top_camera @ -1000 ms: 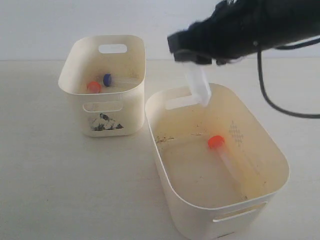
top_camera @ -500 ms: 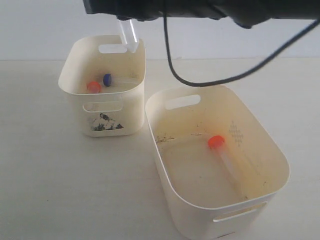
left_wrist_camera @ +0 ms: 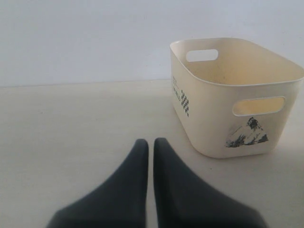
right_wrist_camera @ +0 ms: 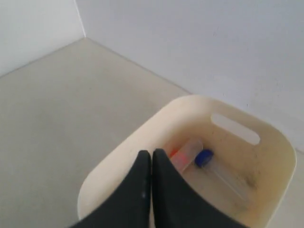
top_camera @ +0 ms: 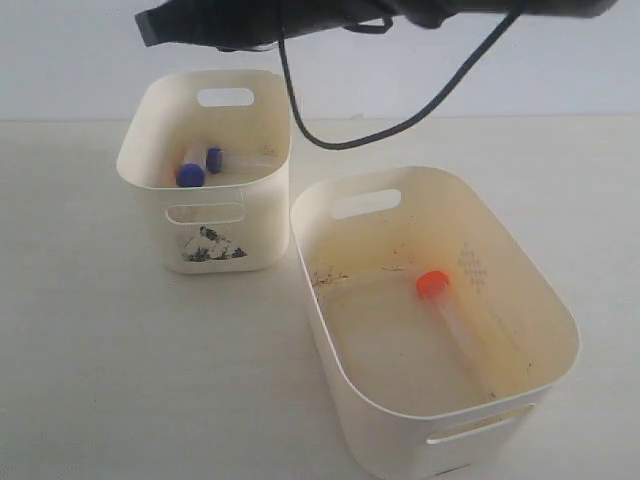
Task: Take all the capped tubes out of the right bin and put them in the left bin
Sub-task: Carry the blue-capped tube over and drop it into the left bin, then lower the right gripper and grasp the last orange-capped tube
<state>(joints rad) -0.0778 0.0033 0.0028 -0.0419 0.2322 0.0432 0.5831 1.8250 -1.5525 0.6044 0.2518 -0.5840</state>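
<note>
The left bin (top_camera: 210,225) holds two blue-capped tubes, one cap (top_camera: 190,175) near the front and the other (top_camera: 214,158) behind it. In the right wrist view a clear tube (right_wrist_camera: 190,149) lies over an orange-red cap (right_wrist_camera: 175,153), beside a blue cap (right_wrist_camera: 203,157). One orange-red-capped tube (top_camera: 432,283) lies in the right bin (top_camera: 380,430). My right gripper (right_wrist_camera: 151,154) hangs shut and empty above the left bin's rim (right_wrist_camera: 118,156). Its arm (top_camera: 220,22) crosses the top of the exterior view. My left gripper (left_wrist_camera: 151,142) is shut and empty over the table, short of the left bin (left_wrist_camera: 209,118).
A black cable (top_camera: 400,125) loops down from the right arm between the two bins. A pale wall rises behind the table. The two bins stand close together, corner to corner.
The right arm carried a tube left from over the right bin to above the left bin. That tube now lies in the left bin, its blue cap covering the orange one.
</note>
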